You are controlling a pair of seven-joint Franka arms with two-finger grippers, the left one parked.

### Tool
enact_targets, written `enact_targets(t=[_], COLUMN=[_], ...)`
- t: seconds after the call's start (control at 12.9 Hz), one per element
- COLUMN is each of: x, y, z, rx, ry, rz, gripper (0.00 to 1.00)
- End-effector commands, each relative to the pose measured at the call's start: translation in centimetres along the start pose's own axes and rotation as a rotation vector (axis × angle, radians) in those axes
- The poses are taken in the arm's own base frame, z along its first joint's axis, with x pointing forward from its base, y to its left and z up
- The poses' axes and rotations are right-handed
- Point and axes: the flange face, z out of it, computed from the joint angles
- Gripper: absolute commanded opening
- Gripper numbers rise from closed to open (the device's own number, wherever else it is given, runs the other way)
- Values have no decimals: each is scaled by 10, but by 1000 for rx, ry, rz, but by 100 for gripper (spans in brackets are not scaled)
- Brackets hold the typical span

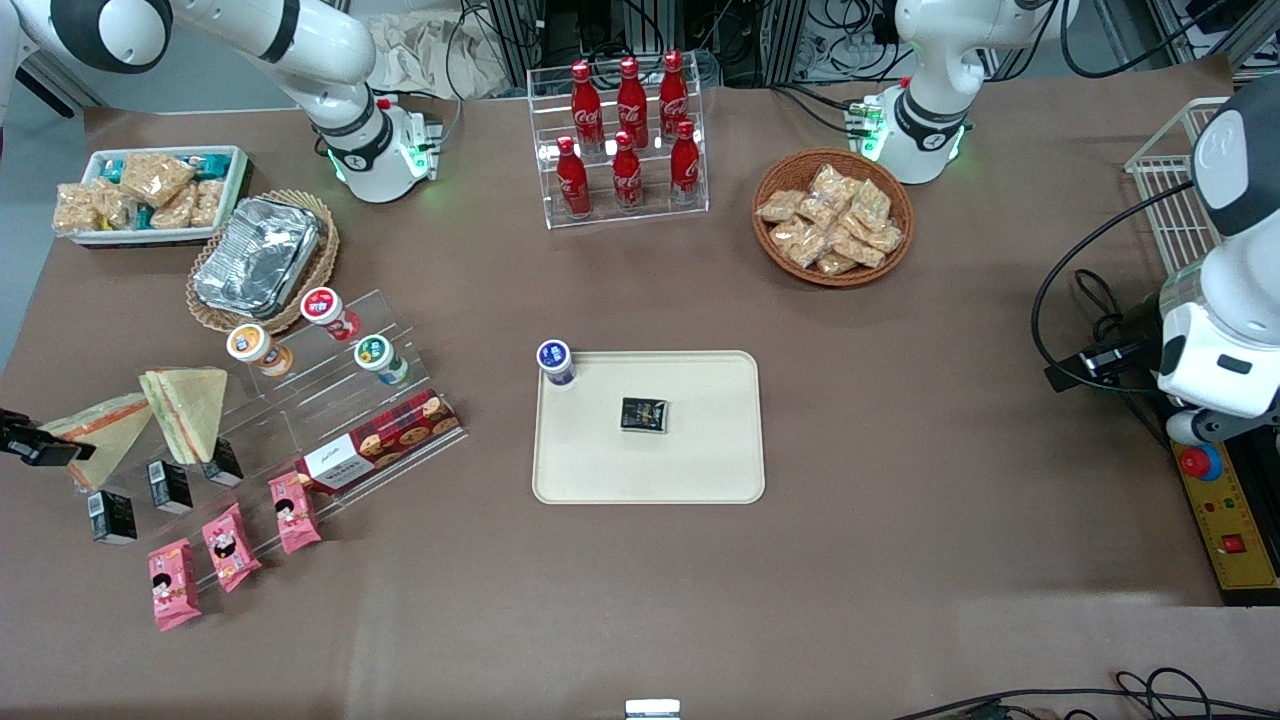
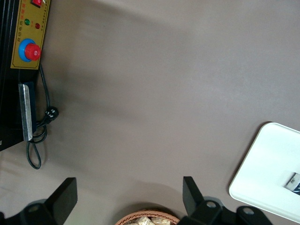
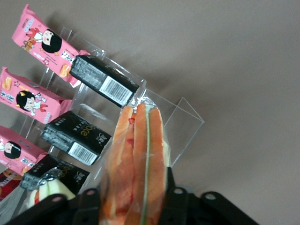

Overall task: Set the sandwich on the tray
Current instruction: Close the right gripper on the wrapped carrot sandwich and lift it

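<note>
Orange-edged sandwich (image 3: 136, 164) gripped by the claw (image 1: 40, 445), at nine o'clock of the tray (image 1: 700, 480). Grasp done; carrying and placing left.

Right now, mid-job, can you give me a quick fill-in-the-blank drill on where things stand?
1. The gripper is shut on the ____, at the working arm's end of the table.
2. The tray holds a small black pack and a cup with a ____ lid.
3. The acrylic rack holds ____ red bottles.
4. The wicker basket of snack packs sits ____ from the front camera than the tray.

Missing words: sandwich; blue; six; farther
</note>
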Motion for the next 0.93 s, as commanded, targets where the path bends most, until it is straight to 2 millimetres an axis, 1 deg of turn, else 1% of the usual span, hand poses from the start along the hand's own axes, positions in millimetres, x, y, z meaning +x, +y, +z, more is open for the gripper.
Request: enact_targets(t=[0.0,0.08,0.16,0.23,0.31,0.39,0.54,0.62,0.7,0.78,0.85], x=[-2,-5,-13,-21,-29,-39,-60,-72,-81,-87,-94], y=[-4,-6,-12,-22,-38,-44,-48,-66,-74,-87,-105], z=[-12,-21,-35,-54,-70,-90,-133,-158,-173,-185,-191], rx=[12,10,16,18,12,14,23,27,28,28,30], ry=[19,15,-8,-21,-20,-8,33,61,72,89,99], rz=[-5,-13,-27,-41,-66,-76,-91,-124,-140,-162,-194], gripper=[37,37,37,37,37,37,37,37,37,38,38])
